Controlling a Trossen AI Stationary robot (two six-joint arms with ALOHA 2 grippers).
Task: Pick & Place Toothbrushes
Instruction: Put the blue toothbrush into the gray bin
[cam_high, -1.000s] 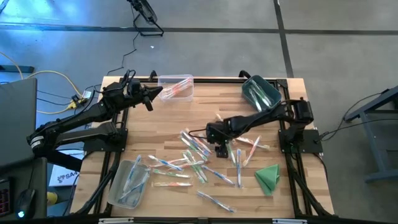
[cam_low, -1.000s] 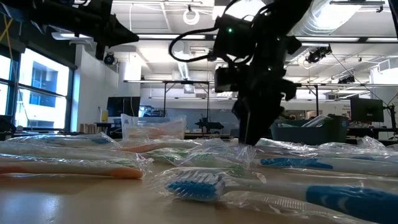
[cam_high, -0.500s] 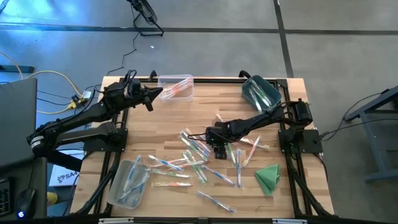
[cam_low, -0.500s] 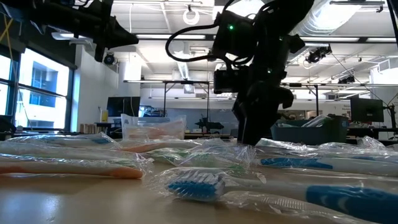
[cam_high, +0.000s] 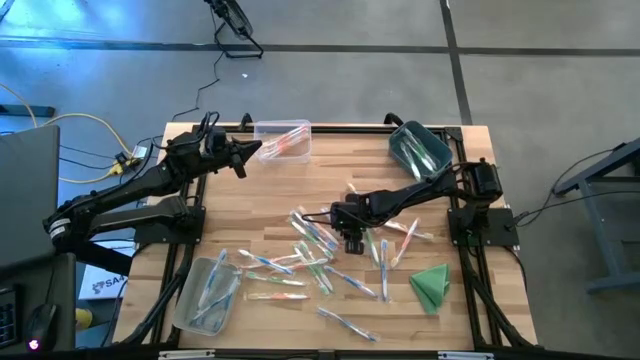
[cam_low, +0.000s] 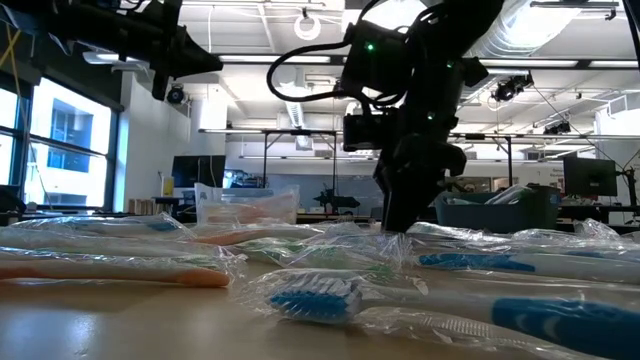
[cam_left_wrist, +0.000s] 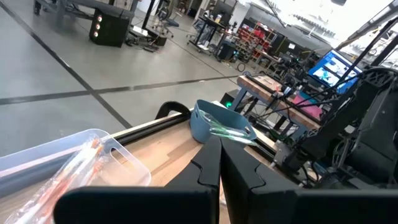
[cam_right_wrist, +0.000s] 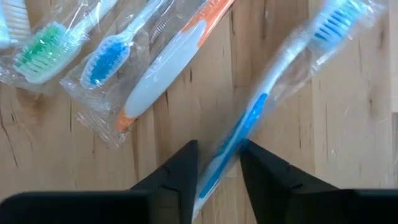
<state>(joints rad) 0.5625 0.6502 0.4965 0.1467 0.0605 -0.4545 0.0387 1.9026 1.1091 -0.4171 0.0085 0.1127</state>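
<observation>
Many wrapped toothbrushes (cam_high: 310, 255) lie scattered flat on the wooden table (cam_high: 330, 180). My right gripper (cam_high: 352, 240) points steeply down at the middle of the table. It is closing on a blue toothbrush (cam_right_wrist: 273, 81) in a clear wrapper. Orange, blue and green toothbrushes (cam_right_wrist: 161, 68) lie beside it. My left gripper (cam_high: 255, 150) is shut on nothing and held level above the far left of the table, beside a clear bin (cam_high: 283, 140) that holds pink-orange toothbrushes. My right gripper has the handle (cam_right_wrist: 219, 163) of the blue toothbrush in its wrapper, between its two fingers (cam_right_wrist: 186, 168). The fingers come from above, pointing steeply down, and lie across the handle. The toothbrush lies flat on the table, its bristle end (cam_right_wrist: 333, 18) away from the fingers.
A blue bin (cam_high: 420, 148) with toothbrushes stands at the far right. A clear bin (cam_high: 208, 292) with blue toothbrushes sits at the near left. A folded green cloth (cam_high: 431, 284) lies at the near right. Bare wood shows in the table's far middle.
My right gripper has stayed over the same spot among the toothbrushes and turned a little at the wrist. The toothbrushes lie as before.
</observation>
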